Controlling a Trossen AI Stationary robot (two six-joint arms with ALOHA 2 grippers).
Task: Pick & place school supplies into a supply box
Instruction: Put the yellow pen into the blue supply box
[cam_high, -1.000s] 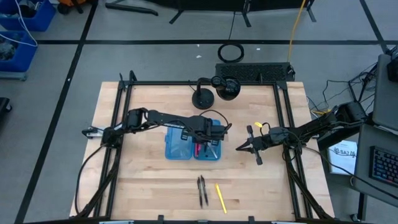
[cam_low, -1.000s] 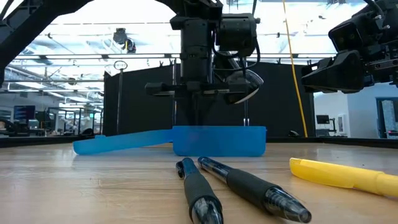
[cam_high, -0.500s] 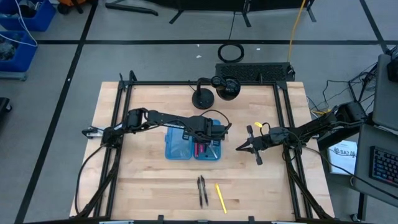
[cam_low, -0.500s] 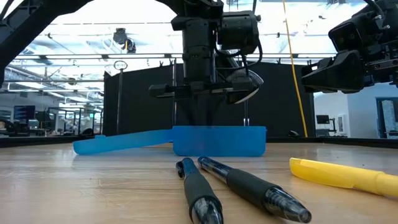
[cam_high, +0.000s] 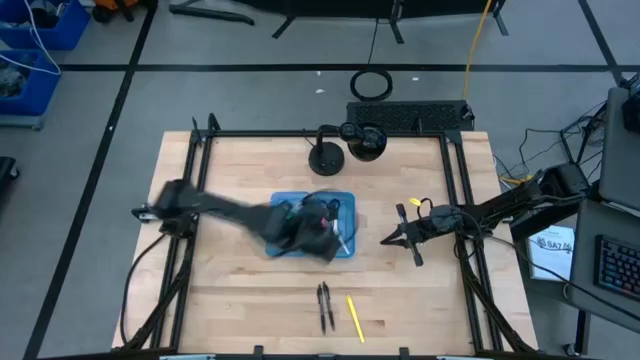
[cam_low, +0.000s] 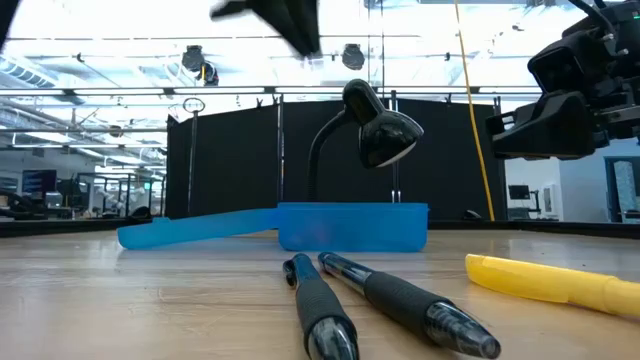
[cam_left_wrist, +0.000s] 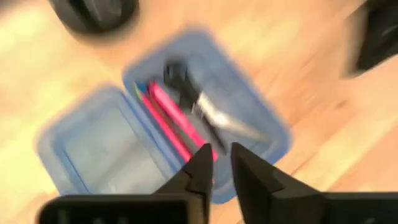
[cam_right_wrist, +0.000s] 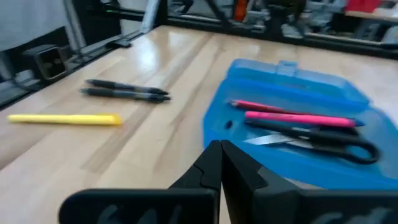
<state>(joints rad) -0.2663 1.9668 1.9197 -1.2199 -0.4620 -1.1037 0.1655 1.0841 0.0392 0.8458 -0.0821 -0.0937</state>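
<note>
While motion-blurred, left gripper (cam_high: 322, 238) over supply box (cam_high: 345, 201); scissors (cam_right_wrist: 311, 142) inside

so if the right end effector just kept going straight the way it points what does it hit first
Most likely the blue pencil case: the right end effector, fingers shut, aims at its near wall, with the scissors just inside. Depth is unclear, so it might touch the table first.

2 dark, slender jointed arms (cam_high: 500, 208) with black cables and tapered black jaws.
</note>
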